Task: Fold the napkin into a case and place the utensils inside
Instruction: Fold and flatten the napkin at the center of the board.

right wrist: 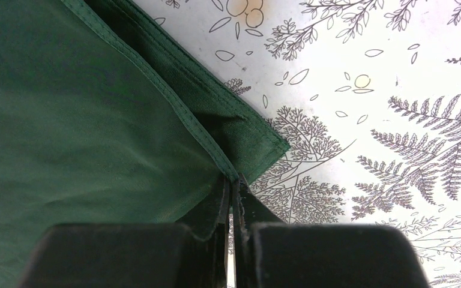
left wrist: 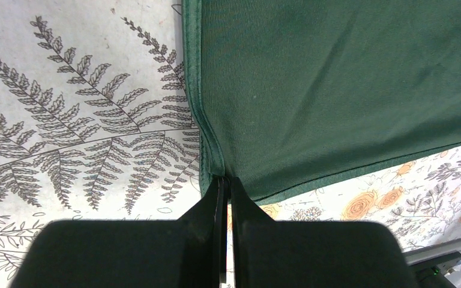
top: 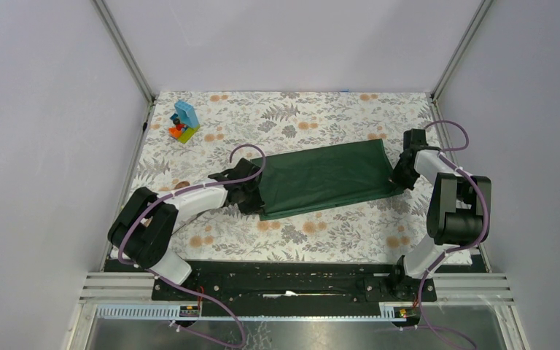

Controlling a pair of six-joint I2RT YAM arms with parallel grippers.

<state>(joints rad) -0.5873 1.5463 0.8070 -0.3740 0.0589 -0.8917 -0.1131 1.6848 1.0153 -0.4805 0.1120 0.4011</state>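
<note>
Napkin [top: 324, 179]: dark green band, centre frame, held taut at both ends. Left gripper [left wrist: 226, 180]: clenched on left hem. Right gripper [right wrist: 233, 179]: clenched on right corner. Fold best carried w/ even tension, hems aligned. Floral table [top: 313, 109] open above & below; toy blocks [top: 184, 122] upper left, well apart.
</note>
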